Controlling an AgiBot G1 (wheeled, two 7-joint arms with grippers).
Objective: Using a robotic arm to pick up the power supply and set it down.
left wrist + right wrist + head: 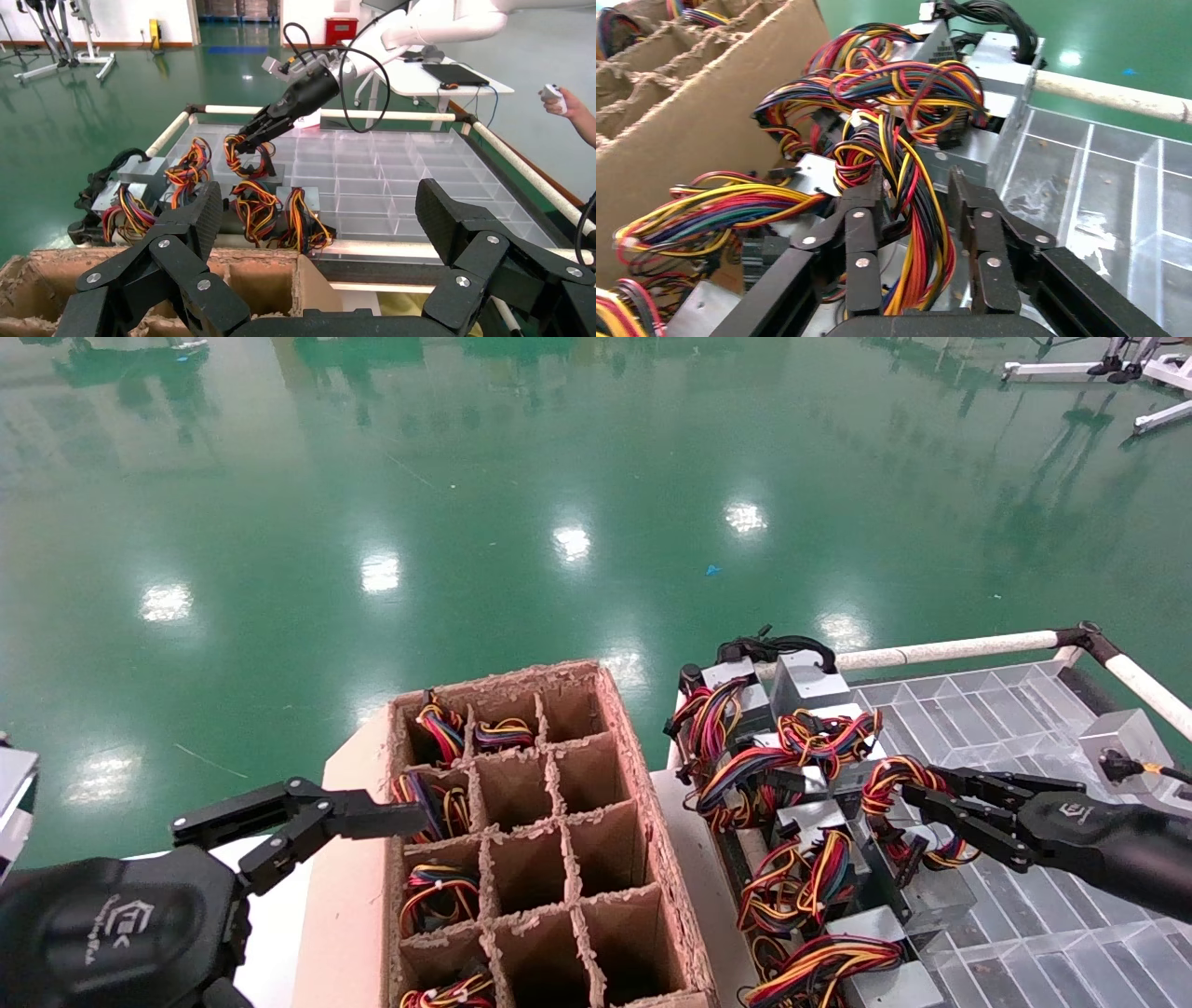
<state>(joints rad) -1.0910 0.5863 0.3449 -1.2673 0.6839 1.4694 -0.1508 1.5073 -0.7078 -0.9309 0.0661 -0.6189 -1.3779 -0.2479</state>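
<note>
Head view: my right gripper (917,798) sits at four o'clock, fingers straddling a wire loop (889,784) on the power supply (917,896) in the clear tray (1024,710). Left gripper (298,822) at eight o'clock, fingers spread beside the cardboard divider box (652,822). Right wrist view: fingers (863,232) flank the wires; contact unclear.

divider box (549,840) left, power supplies (801,775) right, on tray (1024,728)
</note>
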